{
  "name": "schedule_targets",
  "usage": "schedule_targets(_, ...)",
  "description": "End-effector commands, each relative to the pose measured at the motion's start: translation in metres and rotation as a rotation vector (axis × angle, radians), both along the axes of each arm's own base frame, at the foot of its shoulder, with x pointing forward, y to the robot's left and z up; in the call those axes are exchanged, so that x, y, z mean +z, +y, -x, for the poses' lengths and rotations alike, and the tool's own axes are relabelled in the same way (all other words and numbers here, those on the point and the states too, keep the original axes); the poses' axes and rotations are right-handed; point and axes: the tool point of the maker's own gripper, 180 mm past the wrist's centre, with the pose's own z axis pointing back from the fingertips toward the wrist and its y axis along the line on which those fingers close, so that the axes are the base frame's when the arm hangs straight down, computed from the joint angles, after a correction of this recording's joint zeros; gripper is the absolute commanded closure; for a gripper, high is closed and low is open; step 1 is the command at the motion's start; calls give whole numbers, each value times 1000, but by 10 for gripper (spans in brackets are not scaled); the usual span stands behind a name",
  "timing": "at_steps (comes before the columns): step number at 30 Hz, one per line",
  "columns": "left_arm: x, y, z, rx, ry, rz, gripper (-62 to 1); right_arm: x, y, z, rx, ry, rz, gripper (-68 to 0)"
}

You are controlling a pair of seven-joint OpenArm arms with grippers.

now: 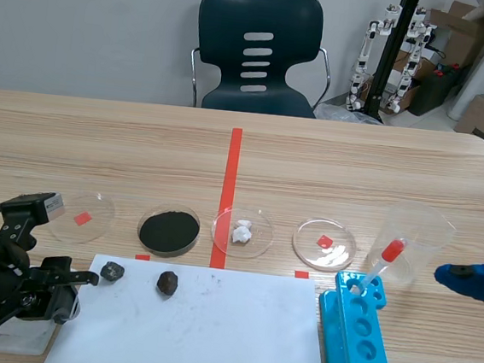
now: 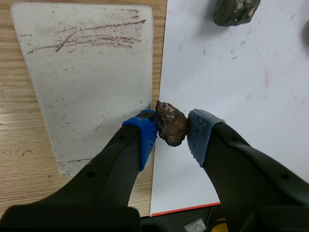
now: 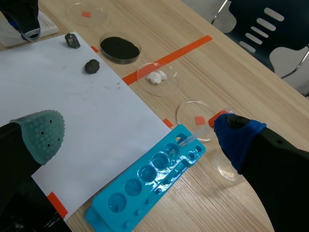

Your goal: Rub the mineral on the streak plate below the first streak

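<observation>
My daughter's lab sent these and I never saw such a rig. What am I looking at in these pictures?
It is a two-armed robot at a table. The scene view looks out from between the arms; the other two come from cameras on each wrist. The left gripper is shut on a brown mineral, by the edge of a white streak plate that bears a reddish streak at its far end. The right gripper is open. On the table lie white paper, two loose stones, four petri dishes and a blue well tray.
</observation>
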Motion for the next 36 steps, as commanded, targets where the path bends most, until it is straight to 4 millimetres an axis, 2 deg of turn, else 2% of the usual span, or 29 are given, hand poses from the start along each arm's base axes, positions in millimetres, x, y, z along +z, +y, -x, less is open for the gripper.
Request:
schedule_targets(1,-1,-1,2,-8,7,-1,-105,6,0,-3,2,-24,-10,-655)
schedule_targets(13,-5,54,13,45,68,-300,-105,6,0,-3,2,-24,-10,-655)
schedule_targets(22,-3,66,13,74,67,-365,-105,6,0,-3,2,-24,-10,-655)
schedule_targets(27,-4,60,14,71,75,-332,-105,6,0,-3,2,-24,-10,-655)
schedule_targets(36,-7,18,11,18,46,-106,-105,6,0,-3,2,-24,-10,-655)
